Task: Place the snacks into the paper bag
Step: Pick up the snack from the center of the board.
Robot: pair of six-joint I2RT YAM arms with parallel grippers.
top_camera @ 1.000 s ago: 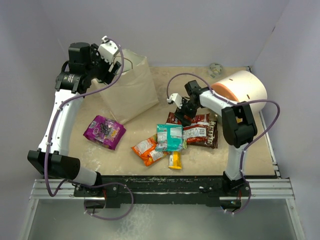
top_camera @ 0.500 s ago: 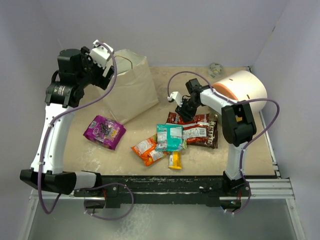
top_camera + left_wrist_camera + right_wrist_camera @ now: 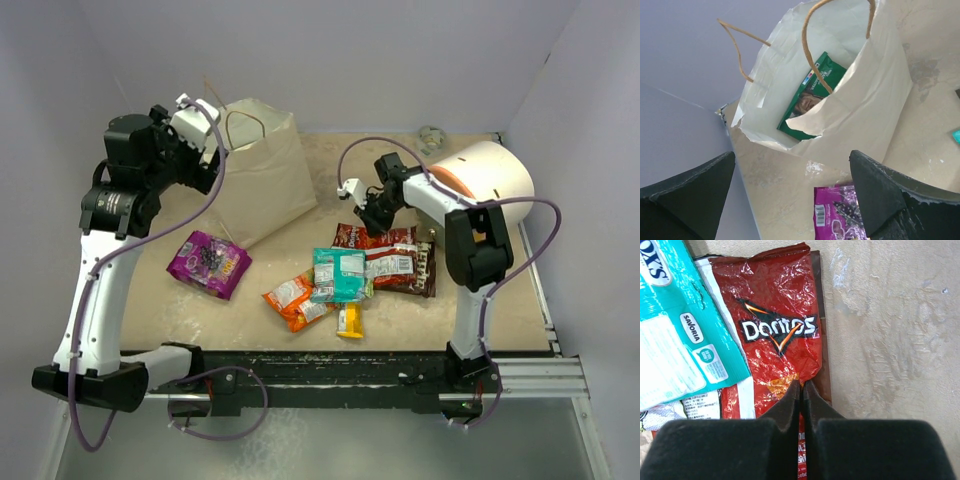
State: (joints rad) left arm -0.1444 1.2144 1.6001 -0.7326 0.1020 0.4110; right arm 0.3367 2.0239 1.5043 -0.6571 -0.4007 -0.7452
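While the cream cylinder lies at 2 o'clock on the table, behind the right arm, the paper bag stands at 10 o'clock, its mouth unblocked. Only the left wrist view shows the green chip bag inside; the purple packet lies just outside. The left gripper hangs above the bag, fingers wide apart. The right gripper points down at 1 o'clock, fingers together, tips on the red packet beside the teal packet; pinched foil, cannot tell

White arms, black joints, purple cables
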